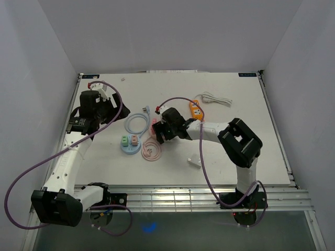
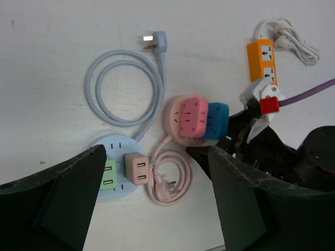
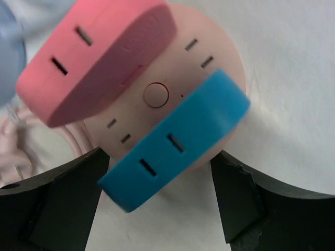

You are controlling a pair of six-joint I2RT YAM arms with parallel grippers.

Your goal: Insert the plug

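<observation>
A: Starting nearest the bases: anything in the left gripper [image 2: 155, 167]?

B: Nothing. Spread wide and empty, hung high over the table [image 2: 47, 42], probably to keep clear and give its camera the whole layout.

A: Just beyond?

B: Look at the coiled pink cable [image 2: 172, 180], then the round blue socket [image 2: 118, 142] right beside it, carrying a green adapter [image 2: 109, 175] and a pale pink adapter [image 2: 137, 168] side by side.

A: Where to find the plug?

B: On top of the round pink socket [image 3: 222, 52], next to a pink adapter [image 3: 94, 57]. Taking the blue plug [image 3: 178, 141] for the task's own piece, as a guess rather than a certainty. Lying skewed and overhanging the rim, so likely not pressed home; hard to judge how deep.

A: Gripped?

B: Not by the look of it. See the right gripper [image 3: 157, 172] opened wide, straddling the lower end of the blue plug with a finger on each side, apparently lined up to close on its sides. Impossible to say whether touching yet.

A: Next, then?

B: Probably closing, squaring up over the slots, then pressing straight down; worth minding a tip or slide of the light socket.

A: Farther back?

B: Past the socket, a looped blue-grey cable [image 2: 162, 65]; then an orange power strip [image 2: 260, 64]; farthest, a bundled white cable [image 2: 296, 44]. The last two lie apart from the work, so no hindrance.
</observation>
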